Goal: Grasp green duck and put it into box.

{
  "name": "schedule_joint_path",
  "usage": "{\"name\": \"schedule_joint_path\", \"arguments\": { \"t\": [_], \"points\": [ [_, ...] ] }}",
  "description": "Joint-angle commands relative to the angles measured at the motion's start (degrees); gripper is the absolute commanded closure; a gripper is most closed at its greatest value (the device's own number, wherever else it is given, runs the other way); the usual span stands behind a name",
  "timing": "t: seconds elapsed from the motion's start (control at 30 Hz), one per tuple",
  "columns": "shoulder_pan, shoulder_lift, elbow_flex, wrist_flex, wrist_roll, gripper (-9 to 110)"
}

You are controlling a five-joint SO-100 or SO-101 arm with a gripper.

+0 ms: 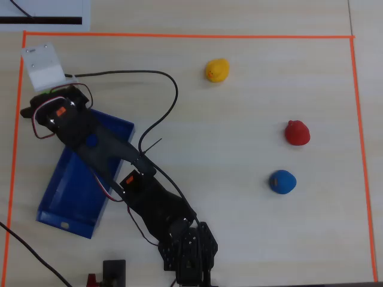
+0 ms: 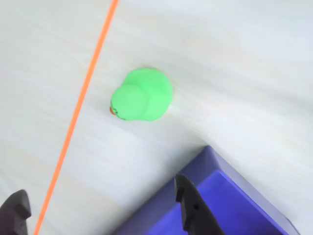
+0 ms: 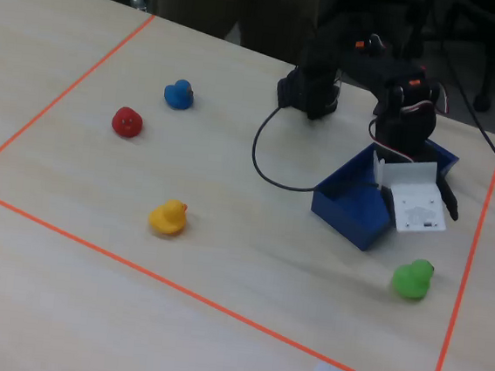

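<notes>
The green duck [image 2: 143, 95] sits on the pale table beside the orange tape line, ahead of my gripper [image 2: 102, 210] in the wrist view. The jaws are wide open and empty, with one dark finger [image 2: 190, 208] over the corner of the blue box [image 2: 230, 205]. In the fixed view the duck [image 3: 412, 279] lies on the table a short way from the box [image 3: 350, 215], apart from it, and the gripper [image 3: 444, 194] hovers above the box's near end. In the overhead view the arm and its white camera mount hide the duck, and the box [image 1: 66, 206] lies under the arm.
A yellow duck [image 1: 216, 70], a red duck [image 1: 297, 133] and a blue duck [image 1: 282, 181] stand far from the box on the right. An orange tape line [image 1: 191, 36] frames the work area. A black cable [image 1: 164, 113] loops beside the arm.
</notes>
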Motion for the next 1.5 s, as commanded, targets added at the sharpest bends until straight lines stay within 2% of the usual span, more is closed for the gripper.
{"name": "schedule_joint_path", "arguments": {
  "t": [0.0, 0.17, 0.67, 1.33, 1.47],
  "points": [
    [-0.79, 0.35, -0.53, -4.92, 0.7, 62],
    [-0.88, -5.1, -5.8, -6.06, 0.18, 62],
    [-1.58, -12.13, -8.26, -15.64, -0.7, 63],
    [-2.11, -16.79, -9.76, -19.25, 1.41, 67],
    [-1.93, -17.84, -9.67, -19.34, 1.49, 73]
  ]
}}
